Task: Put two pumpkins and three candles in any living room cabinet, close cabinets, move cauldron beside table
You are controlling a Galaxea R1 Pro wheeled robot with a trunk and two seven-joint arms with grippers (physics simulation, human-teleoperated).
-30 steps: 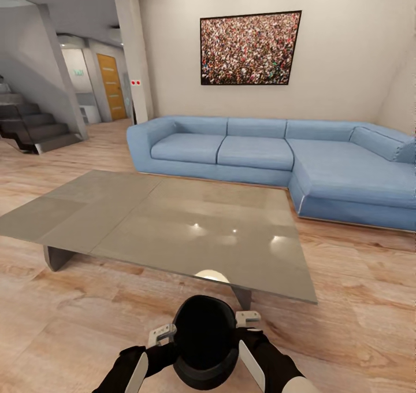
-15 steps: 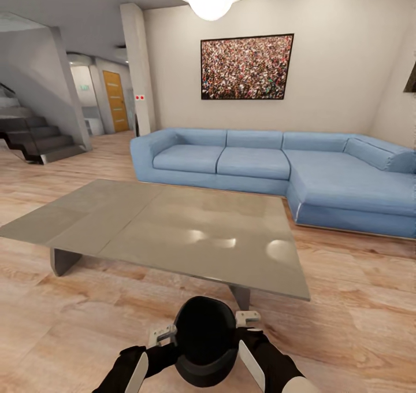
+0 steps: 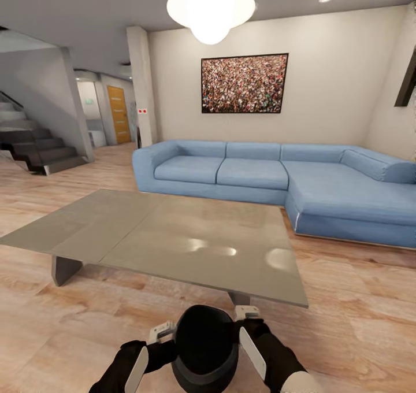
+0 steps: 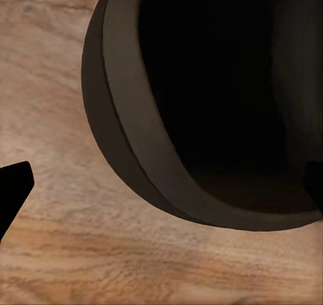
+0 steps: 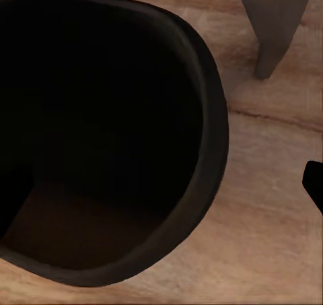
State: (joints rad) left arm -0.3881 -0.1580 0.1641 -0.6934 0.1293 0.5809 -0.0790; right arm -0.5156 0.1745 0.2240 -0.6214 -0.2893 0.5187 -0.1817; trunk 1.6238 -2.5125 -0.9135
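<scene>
Our two sets of fingers sit on opposite sides of the black, round-bellied cauldron with the flared rim (image 3: pixel 205 347): the left gripper (image 3: pixel 162 332) has its black fingers astride the pot's wall at the left side and the right gripper (image 3: pixel 247 314) at the right, one finger over the hollow and one outside, so we judge the pot to be held by its rim, with the wall between the fingers of each gripper; whether each pair of fingers is itself spread or closed we cannot tell, since the wrist views give us just dark fingertip slivers at the frame edges. The cauldron is held upright above the light wood plank floor (image 3: pixel 358 335), its mouth facing up toward the head camera and its dark hollow open in both wrist views; being round, it has no real long axis other than the vertical one through mouth and belly. It hangs just short of the near edge of the long, low table with the thin glossy grey tabletop (image 3: pixel 173 237), close to that table's near right leg (image 5: pixel 272 22). The risks we see: a two-handed hold on a curved rim may slip if either arm eases, dropping or tipping the pot; lowering it unevenly could leave it tilted; moving forward could knock the rim against the tabletop edge or the leg. Beyond stands the blue corner sofa (image 3: pixel 277 173).
</scene>
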